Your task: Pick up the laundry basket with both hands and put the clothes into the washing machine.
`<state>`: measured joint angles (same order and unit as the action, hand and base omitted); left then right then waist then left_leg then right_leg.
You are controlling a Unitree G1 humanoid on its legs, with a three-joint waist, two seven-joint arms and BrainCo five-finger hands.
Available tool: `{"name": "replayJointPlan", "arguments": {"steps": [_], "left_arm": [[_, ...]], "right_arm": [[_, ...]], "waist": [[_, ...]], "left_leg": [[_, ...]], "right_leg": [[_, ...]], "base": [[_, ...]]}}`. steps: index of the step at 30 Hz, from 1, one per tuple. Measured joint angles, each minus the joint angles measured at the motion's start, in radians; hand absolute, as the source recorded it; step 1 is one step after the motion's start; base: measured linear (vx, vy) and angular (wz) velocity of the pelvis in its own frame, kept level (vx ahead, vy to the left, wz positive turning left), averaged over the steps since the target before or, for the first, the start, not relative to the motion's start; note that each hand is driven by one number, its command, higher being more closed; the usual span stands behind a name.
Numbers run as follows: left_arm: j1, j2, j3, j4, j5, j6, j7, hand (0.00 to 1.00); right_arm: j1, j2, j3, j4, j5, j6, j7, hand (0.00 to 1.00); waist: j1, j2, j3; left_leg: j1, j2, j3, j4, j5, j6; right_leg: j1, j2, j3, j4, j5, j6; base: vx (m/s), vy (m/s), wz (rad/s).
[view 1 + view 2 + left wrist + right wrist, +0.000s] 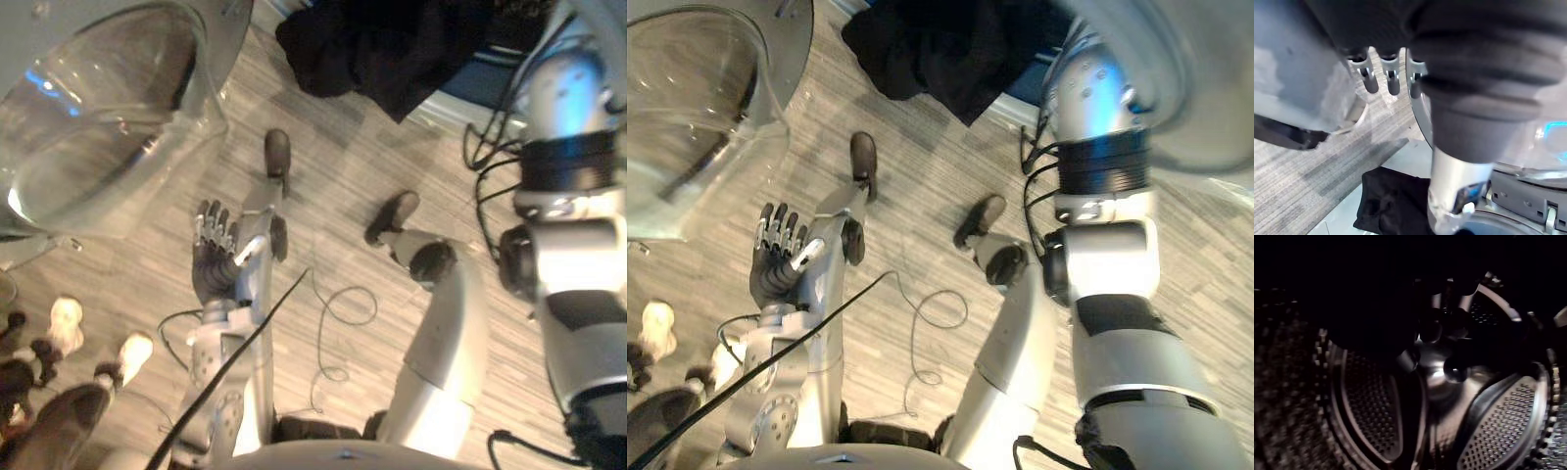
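A heap of black clothes [382, 44] lies at the top of the left eye view, partly over a blue-edged rim [460, 96]; the same clothes [1396, 205] show past my left hand in its wrist view. My left hand [214, 257] hangs low over the floor, open with straight fingers [1371, 78] and holding nothing. My right arm [573, 245] reaches up and away at the right. Its wrist view looks into the washing machine's perforated steel drum [1498, 431], where my right hand [1449, 303] is only a dark shape.
The washer's round glass door [108, 108] stands swung out at the upper left, close to my left hand. A person's light shoes [65, 323] stand on the grey wood-pattern floor [333, 166] at the lower left.
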<state>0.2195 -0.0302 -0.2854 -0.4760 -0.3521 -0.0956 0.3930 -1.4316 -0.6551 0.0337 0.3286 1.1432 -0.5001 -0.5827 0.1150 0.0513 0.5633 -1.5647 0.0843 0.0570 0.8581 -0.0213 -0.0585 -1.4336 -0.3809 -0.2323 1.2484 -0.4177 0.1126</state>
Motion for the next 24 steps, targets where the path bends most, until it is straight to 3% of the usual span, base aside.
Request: {"name": "replayJointPlan", "arguments": {"steps": [1,2,3,5,6,9,10,12,15,17,20,21,24], "left_arm": [[0.001,0.013,0.006,-0.017,0.004,-0.025,0.008,0.00],[-0.010,0.035,0.013,-0.010,0.000,-0.027,0.013,0.00],[-0.023,0.043,0.010,0.002,0.001,-0.025,0.016,0.00],[-0.030,0.093,0.021,0.038,-0.001,-0.024,0.017,0.00],[-0.035,0.098,0.021,0.051,-0.001,-0.023,0.018,0.00],[-0.041,0.099,0.029,0.108,-0.003,-0.016,0.018,0.00],[-0.042,0.096,0.031,0.121,-0.004,-0.014,0.018,0.00],[-0.047,0.082,0.043,0.140,0.000,-0.013,0.017,0.00],[-0.071,0.074,0.057,0.182,0.004,0.005,0.014,0.00],[-0.074,0.065,0.074,0.197,0.007,0.018,0.010,0.00],[-0.079,0.056,0.090,0.225,0.026,0.045,-0.001,0.00],[-0.080,0.050,0.099,0.235,0.036,0.053,-0.007,0.00],[-0.081,0.036,0.108,0.257,0.043,0.066,-0.021,0.00]], "right_arm": [[-0.038,-0.033,-0.010,0.013,0.004,0.002,0.006,0.00],[-0.081,-0.053,-0.018,0.057,0.024,0.018,0.018,0.00],[-0.105,-0.061,-0.020,0.079,0.031,0.033,0.023,0.00],[-0.086,-0.100,-0.004,0.096,0.020,0.114,0.049,0.00],[-0.073,-0.098,0.006,0.080,0.008,0.132,0.052,0.00],[0.088,-0.064,0.070,-0.088,-0.105,0.218,0.085,0.00],[0.154,-0.024,0.077,-0.139,-0.202,0.260,0.081,0.00],[0.250,0.065,0.045,-0.249,-0.300,0.281,0.082,0.00],[0.372,0.241,-0.027,-0.329,-0.430,0.293,0.081,0.00],[0.445,0.308,-0.030,-0.381,-0.471,0.302,0.090,0.00],[0.674,0.420,0.053,-0.477,-0.594,0.308,0.126,0.00],[0.802,0.497,0.099,-0.521,-0.638,0.308,0.144,0.00],[1.020,0.587,0.151,-0.526,-0.639,0.312,0.180,0.00]], "waist": [[-0.011,-0.009,0.007],[0.008,-0.004,0.002],[0.003,-0.005,0.007],[0.006,-0.006,0.005],[0.007,-0.006,0.005],[0.005,-0.008,0.004],[0.006,-0.008,0.003],[-0.007,-0.011,0.001],[-0.011,-0.022,-0.005],[-0.020,-0.029,-0.007],[-0.025,-0.029,-0.007],[-0.038,-0.029,-0.007],[-0.063,-0.032,-0.009]], "left_leg": [[-0.037,-0.003,0.007,0.083,-0.022,0.015],[-0.021,-0.013,-0.105,0.288,-0.130,0.063],[-0.031,-0.015,-0.091,0.274,-0.140,0.052],[-0.014,-0.004,-0.054,0.223,-0.105,0.059],[-0.002,-0.003,-0.050,0.203,-0.098,0.059],[0.079,0.022,-0.014,0.131,-0.072,0.061],[0.106,0.036,-0.002,0.128,-0.083,0.069],[0.131,0.041,0.003,0.106,-0.087,0.068],[0.179,0.048,0.011,0.100,-0.102,0.070],[0.204,0.050,0.012,0.100,-0.108,0.071],[0.255,0.057,0.009,0.098,-0.130,0.063],[0.272,0.066,0.008,0.101,-0.137,0.061],[0.311,0.083,0.008,0.097,-0.173,0.049]], "right_leg": [[-0.018,-0.005,0.009,-0.017,0.026,-0.069],[-0.038,0.004,0.003,-0.011,0.048,-0.064],[-0.041,-0.003,0.000,0.000,0.058,-0.049],[-0.038,-0.007,0.016,-0.046,0.113,-0.056],[-0.030,-0.001,0.017,-0.065,0.121,-0.054],[0.037,0.024,0.019,-0.160,0.183,-0.045],[0.062,0.033,0.019,-0.182,0.198,-0.042],[0.087,0.044,0.017,-0.212,0.206,-0.038],[0.126,0.055,0.022,-0.220,0.199,-0.044],[0.150,0.056,0.021,-0.221,0.194,-0.045],[0.199,0.063,0.017,-0.221,0.183,-0.045],[0.216,0.071,0.015,-0.224,0.183,-0.044],[0.248,0.085,0.015,-0.238,0.172,-0.044]], "base": [[-0.08,0.051,0.21],[-0.04,0.071,-0.06],[-0.07,0.095,-0.14],[-0.21,0.097,0.27],[-0.17,0.084,0.07],[-0.04,0.052,-0.27],[-0.01,0.034,-0.30],[0.02,0.027,-0.20],[0.04,-0.003,-0.02],[0.06,-0.025,0.04],[0.06,-0.024,-0.02],[0.03,-0.017,-0.13],[-0.01,-0.030,-0.27]]}}
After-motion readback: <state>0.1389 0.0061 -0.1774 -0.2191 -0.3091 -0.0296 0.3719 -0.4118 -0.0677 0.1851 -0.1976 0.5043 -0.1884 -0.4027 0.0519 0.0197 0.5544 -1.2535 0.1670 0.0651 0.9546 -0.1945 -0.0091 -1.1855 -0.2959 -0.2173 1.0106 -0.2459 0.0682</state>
